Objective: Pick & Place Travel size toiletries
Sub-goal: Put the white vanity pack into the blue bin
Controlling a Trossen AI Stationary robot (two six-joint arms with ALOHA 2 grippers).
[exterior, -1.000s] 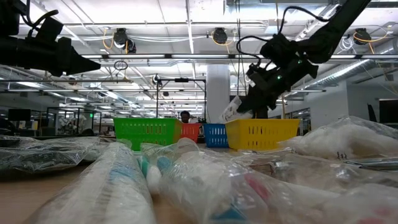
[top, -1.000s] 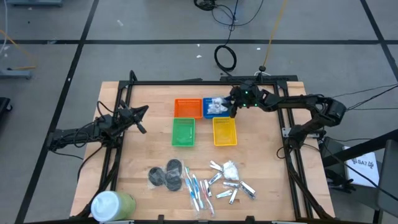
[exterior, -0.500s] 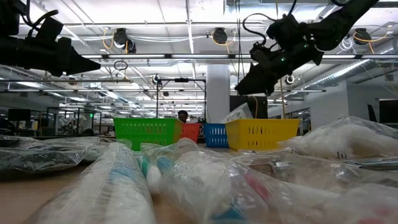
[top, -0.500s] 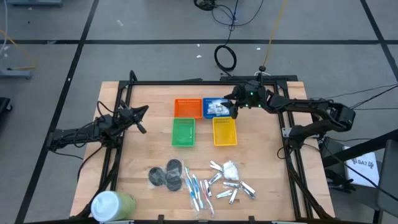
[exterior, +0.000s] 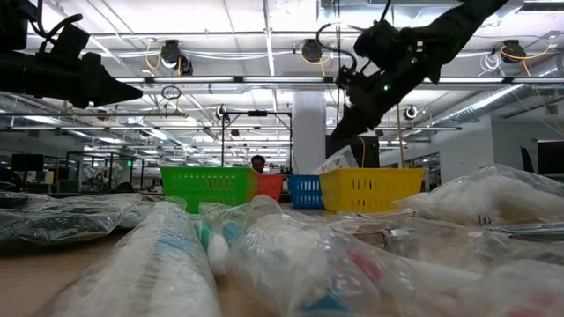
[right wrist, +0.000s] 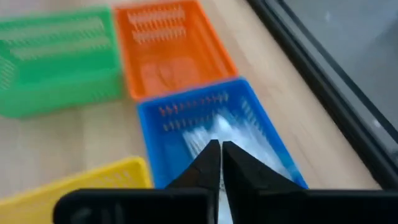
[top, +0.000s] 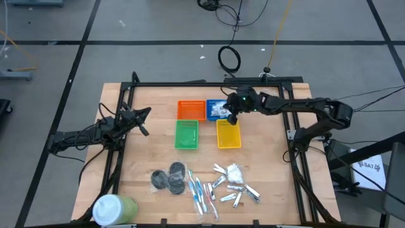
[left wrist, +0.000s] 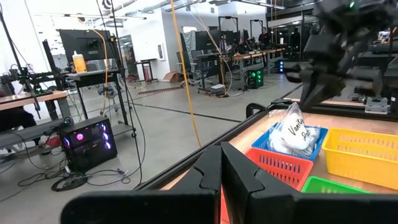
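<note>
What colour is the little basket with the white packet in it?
Blue basket; the right wrist view shows it best, white packet inside.

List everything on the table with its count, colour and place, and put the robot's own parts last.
baskets: four, orange, blue, green, yellow, grouped at the table's middle toward the far edge
white packet in the blue basket: one, white, lying in the basket
loose white packets: count unclear, white, near edge, right of centre
clippers: several, silver, near edge beside the loose packets
toothbrushes: several, blue, pink and white, near edge at the centre
discs: about three, dark grey, near edge, left of the toothbrushes
tub: one, white and green, near left corner
left gripper: dark, jaws shut, idle at the left edge
right gripper: dark, jaws shut and empty, above the blue and yellow baskets
</note>
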